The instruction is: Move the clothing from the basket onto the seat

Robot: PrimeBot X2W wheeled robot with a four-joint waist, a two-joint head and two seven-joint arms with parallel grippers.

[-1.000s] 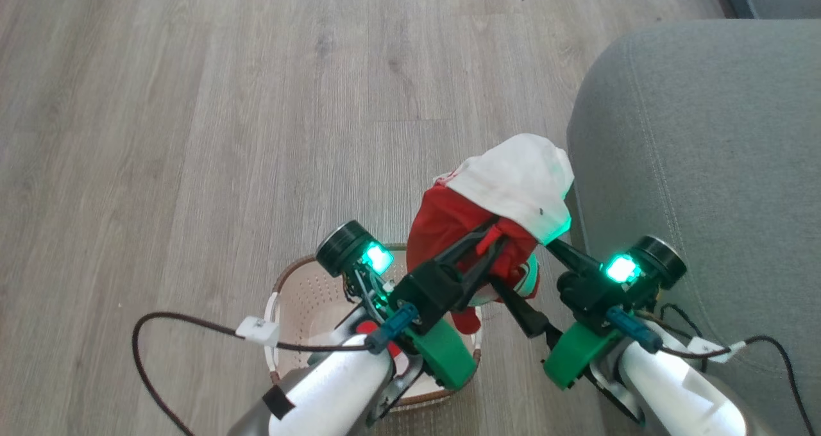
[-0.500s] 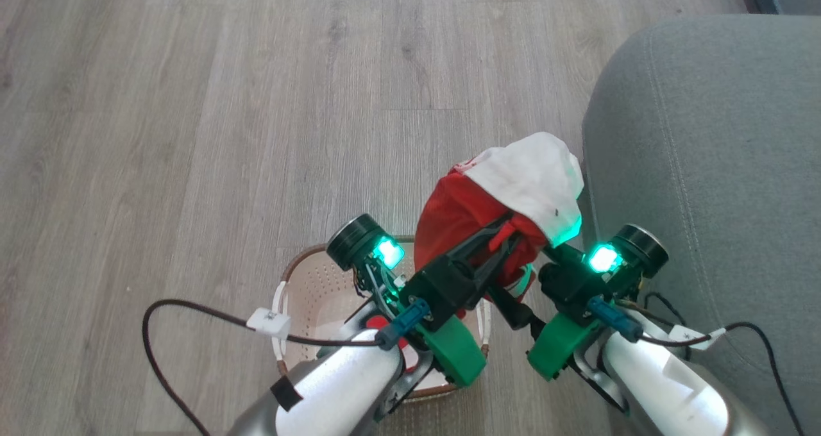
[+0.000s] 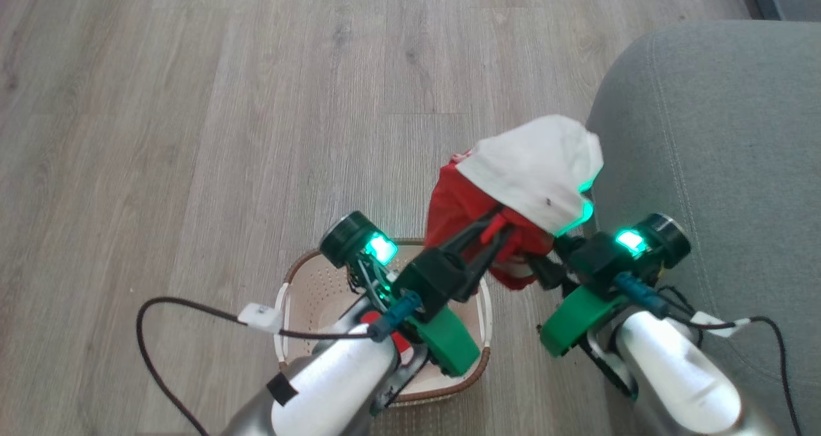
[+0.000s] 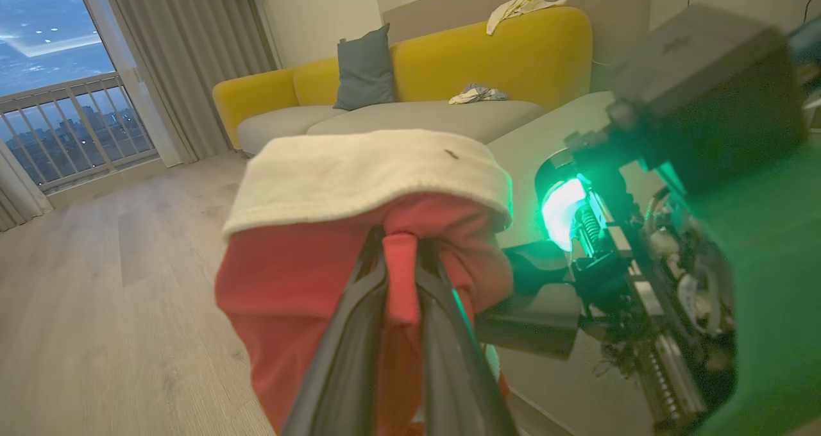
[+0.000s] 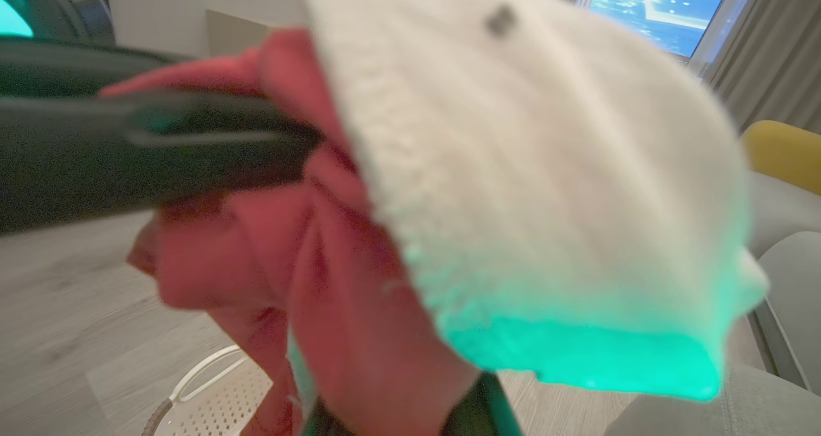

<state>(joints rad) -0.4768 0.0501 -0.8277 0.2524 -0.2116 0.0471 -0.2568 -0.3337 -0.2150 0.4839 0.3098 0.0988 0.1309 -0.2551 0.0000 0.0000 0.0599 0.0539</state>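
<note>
Head view: left fingers point(image 3: 471, 234) and right fingers point(image 3: 548, 271) both closed on the clothing point(image 3: 532, 170)

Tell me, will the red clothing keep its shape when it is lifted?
Probably floppy: the clothing sags in folds around the left tool pinching it. Likely light: a narrow pinch seems to carry it clear of the basket. Its loose white band could snag.
</note>
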